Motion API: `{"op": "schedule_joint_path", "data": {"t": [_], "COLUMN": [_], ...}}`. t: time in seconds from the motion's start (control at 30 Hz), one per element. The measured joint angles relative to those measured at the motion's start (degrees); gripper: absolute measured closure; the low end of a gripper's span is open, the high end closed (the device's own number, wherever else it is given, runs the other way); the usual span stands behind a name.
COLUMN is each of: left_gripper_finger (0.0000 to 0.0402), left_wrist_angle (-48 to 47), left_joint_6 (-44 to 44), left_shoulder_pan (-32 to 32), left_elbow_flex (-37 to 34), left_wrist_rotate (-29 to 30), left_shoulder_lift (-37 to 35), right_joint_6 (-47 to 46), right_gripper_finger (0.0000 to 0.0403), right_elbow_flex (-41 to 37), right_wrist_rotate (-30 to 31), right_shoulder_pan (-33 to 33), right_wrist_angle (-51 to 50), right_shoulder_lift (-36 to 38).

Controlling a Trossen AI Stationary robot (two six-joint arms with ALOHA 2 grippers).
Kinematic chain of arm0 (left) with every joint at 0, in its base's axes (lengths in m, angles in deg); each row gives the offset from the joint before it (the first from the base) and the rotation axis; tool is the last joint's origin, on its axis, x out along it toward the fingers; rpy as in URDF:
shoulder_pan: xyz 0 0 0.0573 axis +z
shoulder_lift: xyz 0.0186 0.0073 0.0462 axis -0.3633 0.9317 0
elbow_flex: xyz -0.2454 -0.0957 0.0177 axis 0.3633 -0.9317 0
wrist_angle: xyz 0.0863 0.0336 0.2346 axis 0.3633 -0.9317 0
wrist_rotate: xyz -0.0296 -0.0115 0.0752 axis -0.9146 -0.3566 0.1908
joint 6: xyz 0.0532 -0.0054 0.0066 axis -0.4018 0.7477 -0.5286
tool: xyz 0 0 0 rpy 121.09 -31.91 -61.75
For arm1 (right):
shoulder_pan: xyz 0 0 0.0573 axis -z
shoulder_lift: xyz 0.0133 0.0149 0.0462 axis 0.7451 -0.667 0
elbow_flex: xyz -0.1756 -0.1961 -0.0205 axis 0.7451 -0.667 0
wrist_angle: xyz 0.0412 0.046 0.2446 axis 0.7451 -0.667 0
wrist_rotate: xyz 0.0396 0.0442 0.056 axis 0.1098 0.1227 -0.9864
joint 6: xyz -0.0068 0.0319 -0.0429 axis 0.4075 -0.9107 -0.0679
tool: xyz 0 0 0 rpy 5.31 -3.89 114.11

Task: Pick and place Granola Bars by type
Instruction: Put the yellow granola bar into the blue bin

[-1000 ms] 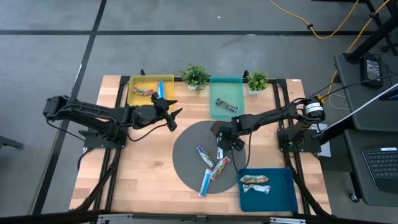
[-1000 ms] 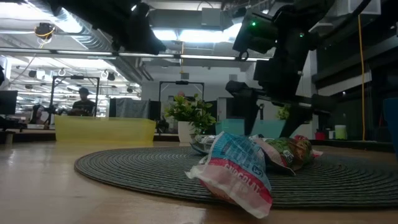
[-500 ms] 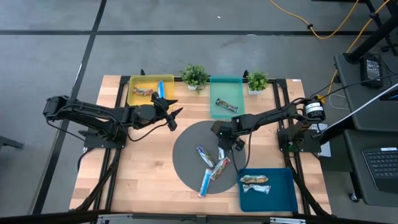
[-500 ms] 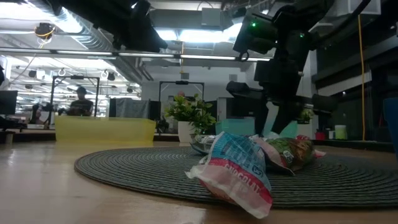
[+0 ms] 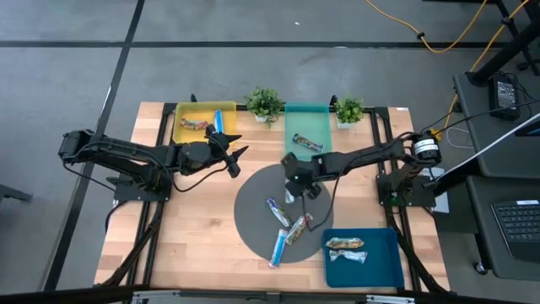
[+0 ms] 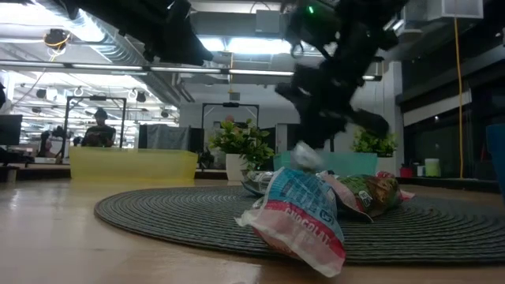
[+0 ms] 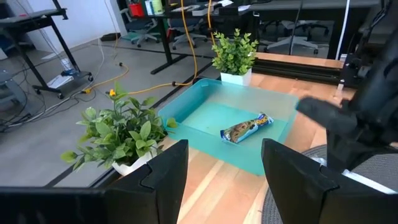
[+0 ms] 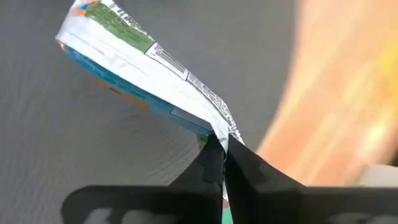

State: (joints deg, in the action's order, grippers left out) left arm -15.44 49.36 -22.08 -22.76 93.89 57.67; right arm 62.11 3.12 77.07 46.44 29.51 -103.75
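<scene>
The right gripper point(image 8: 222, 163) is pinching the crimped end of a blue-and-white bar point(image 8: 134, 78), its fingers clenched tight on the wrapper; only the right wrist view is showing this pinch up close, with the bar sticking out ahead of the fingertips above the grey mat point(image 8: 81, 149). The low view is showing what the others cannot: the bar point(image 6: 304, 156) is hanging clear of the mat point(image 6: 173, 213), under the fingers. Nearest that camera, a crumpled bar with pale lettering on a red band point(image 6: 298, 213) is lying on the mat.

From above, the right gripper point(image 5: 292, 187) is hovering over the mat's far edge, with three loose bars point(image 5: 287, 228) lying beyond its fingertips toward the blue tray point(image 5: 392, 266).

The left gripper point(image 5: 237, 159) is waiting beside the yellow tray point(image 5: 181, 114), fingers spread and holding nothing. Ahead of its fingers, the left wrist view is showing the teal tray point(image 7: 205, 115) holding one bar point(image 7: 247, 127), with two plants point(image 7: 124, 134) flanking it.
</scene>
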Motion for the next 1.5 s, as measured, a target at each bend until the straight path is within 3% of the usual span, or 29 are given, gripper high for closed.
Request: {"op": "schedule_joint_path", "data": {"t": [0.13, 0.3, 0.5, 1.0, 1.2, 1.5], "left_gripper_finger": [0.0205, 0.0205, 0.0206, 0.0206, 0.0206, 0.0206], "left_wrist_angle": [-0.02, -0.07, -0.07, -0.07, -0.08, -0.04], "left_joint_6": [-0.05, -0.05, 0.22, 0.98, 1.0, 0.98], "left_shoulder_pan": [0.0, -0.03, -0.42, -1.86, -1.87, -1.86], "left_elbow_flex": [0.0, 0.0, -0.76, -0.76, -0.81, -0.81], "left_wrist_rotate": [0.0, -0.02, -0.09, 0.07, 0.17, 2.25], "left_shoulder_lift": [0.0, 0.0, 0.02, 0.0, 0.0, 0.0], "right_joint_6": [-5.15, -9.93, -16.16, -29.49, -34.41, -35.74], "right_gripper_finger": [0.0393, 0.0395, 0.0393, 0.0393, 0.0397, 0.0397], "right_elbow_flex": [4.36, 6.56, 3.87, -11.72, -15.46, -16.07], "right_wrist_rotate": [-3.14, -15.13, -26.84, -59.99, -63.18, -63.19], "right_shoulder_pan": [0.35, 1.94, 6.37, 11.35, 11.42, 11.42], "right_wrist_angle": [0.24, 0.38, 3.41, 37.7, 45.97, 46.06], "right_shoulder_lift": [0.13, 1.58, 8.79, 28.28, 30.18, 30.18]}}
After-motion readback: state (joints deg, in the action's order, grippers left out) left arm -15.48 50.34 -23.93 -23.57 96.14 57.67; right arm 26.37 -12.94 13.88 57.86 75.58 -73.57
